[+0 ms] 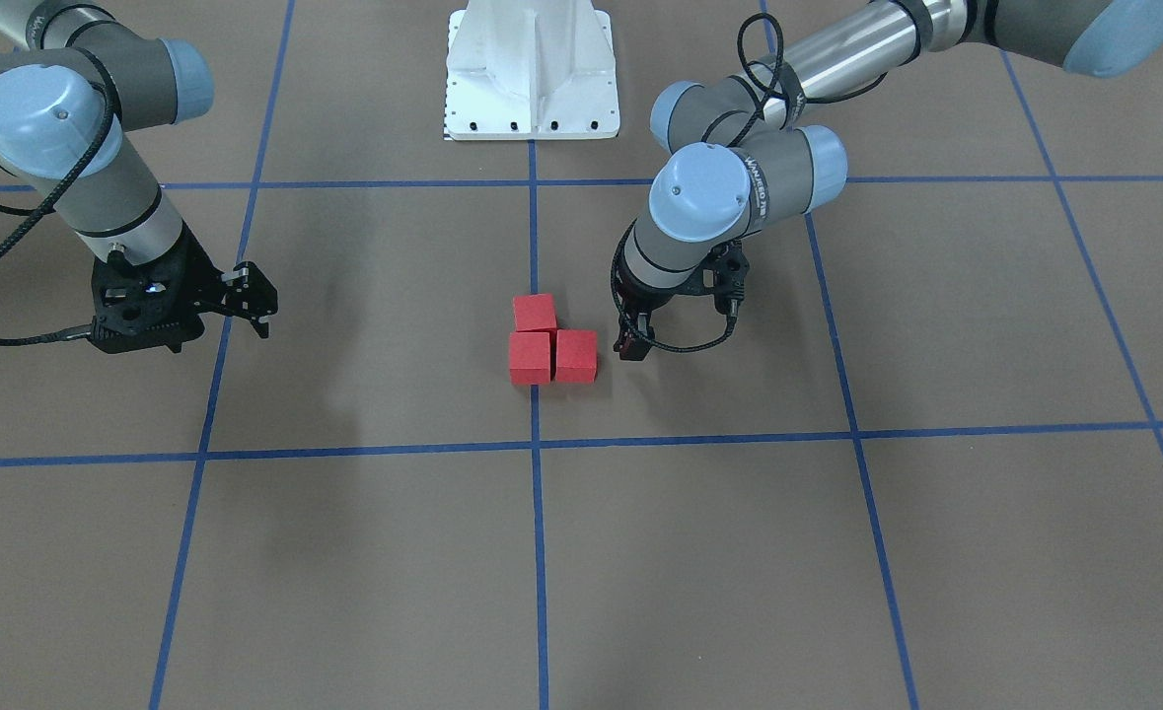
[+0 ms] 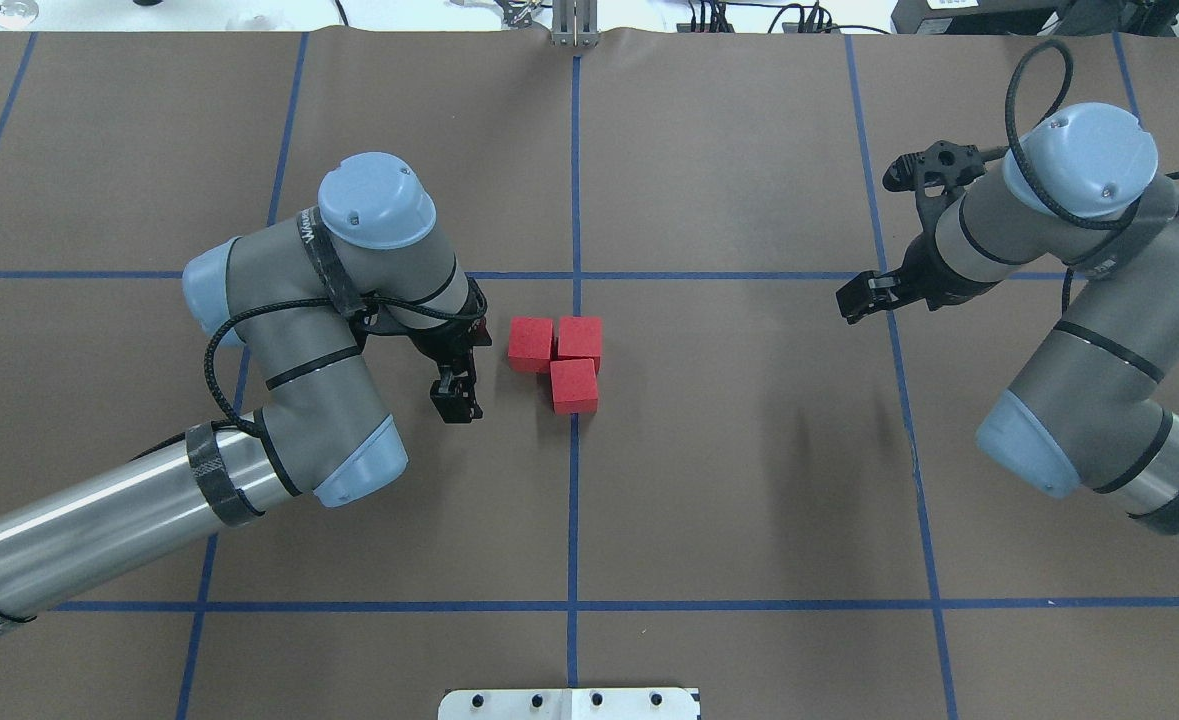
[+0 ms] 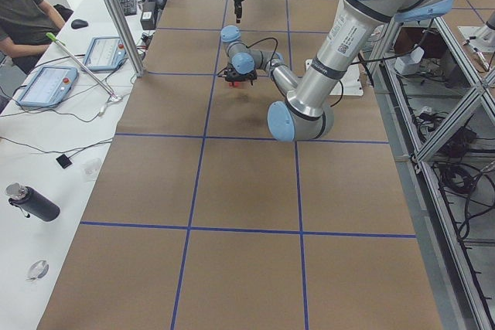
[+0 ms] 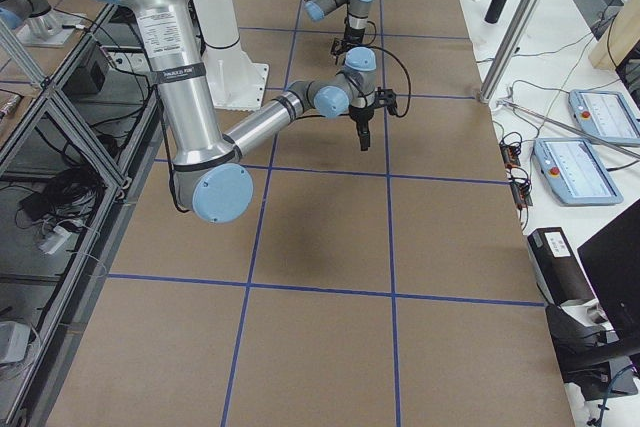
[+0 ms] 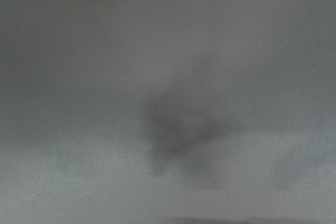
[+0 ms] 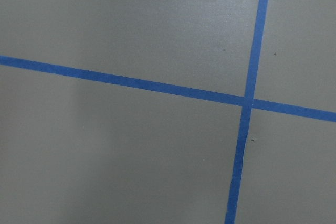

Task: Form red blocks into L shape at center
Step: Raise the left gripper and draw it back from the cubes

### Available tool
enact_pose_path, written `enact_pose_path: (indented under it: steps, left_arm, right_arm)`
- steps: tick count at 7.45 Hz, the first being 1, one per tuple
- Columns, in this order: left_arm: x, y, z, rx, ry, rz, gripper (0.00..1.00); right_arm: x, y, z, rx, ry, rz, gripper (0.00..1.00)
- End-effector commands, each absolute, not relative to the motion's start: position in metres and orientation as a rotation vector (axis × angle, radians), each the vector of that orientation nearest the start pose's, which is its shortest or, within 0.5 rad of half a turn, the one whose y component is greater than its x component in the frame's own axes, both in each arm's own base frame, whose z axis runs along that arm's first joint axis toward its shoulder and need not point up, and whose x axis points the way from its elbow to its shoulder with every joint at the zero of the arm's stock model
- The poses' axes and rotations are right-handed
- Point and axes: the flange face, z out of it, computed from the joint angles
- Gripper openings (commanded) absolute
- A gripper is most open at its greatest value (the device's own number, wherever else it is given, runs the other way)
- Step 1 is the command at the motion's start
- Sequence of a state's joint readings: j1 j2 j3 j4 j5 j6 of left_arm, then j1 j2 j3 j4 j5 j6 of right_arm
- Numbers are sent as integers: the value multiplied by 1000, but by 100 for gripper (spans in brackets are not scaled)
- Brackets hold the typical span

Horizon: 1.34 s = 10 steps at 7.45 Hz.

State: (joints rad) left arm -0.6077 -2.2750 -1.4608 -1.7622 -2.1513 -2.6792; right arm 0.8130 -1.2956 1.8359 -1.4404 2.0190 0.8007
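Blocks: the three red blocks (image 2: 579,342) sit at the middle of the brown table (image 2: 729,440), all flat, close together, in an L. Two lie side by side in the far row. The third sits on the near side of the right-hand one. The centre tape line (image 2: 573,500) runs under the right two, and the left one lies just left of it. The cross line (image 2: 709,275) on the far side is near the blocks but does not touch them.

Left claw (image 2: 466,365): just left of the blocks, near them but apart. Fingers look spread with nothing between them, though from above my wrist hides most of the far finger. My left wrist camera gives only a grey blur with a dark smudge, so it tells me nothing.

Right claw (image 2: 874,240): well off to the right, far from the blocks. Fingers wide apart, nothing held. Right wrist camera shows bare brown table and two tape lines crossing (image 6: 245,101).

Also: white base plate (image 1: 532,79) at my near edge, on the centre line, well apart from the blocks. The side view from my left shows a person (image 3: 22,5) seated at a white desk (image 3: 46,160) along the far side.
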Motion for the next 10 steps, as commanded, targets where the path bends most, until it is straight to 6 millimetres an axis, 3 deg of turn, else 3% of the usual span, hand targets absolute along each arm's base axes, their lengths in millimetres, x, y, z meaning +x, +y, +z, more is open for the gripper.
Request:
enact_pose_path:
  steps: [1, 10]
  left_arm:
    - [557, -479, 253, -782, 658, -1348, 100]
    - [576, -482, 236, -785, 656, -1336, 100]
  right_arm:
    - [-337, -487, 378, 165, -770, -110, 100]
    - [-337, -488, 383, 159, -763, -107, 100]
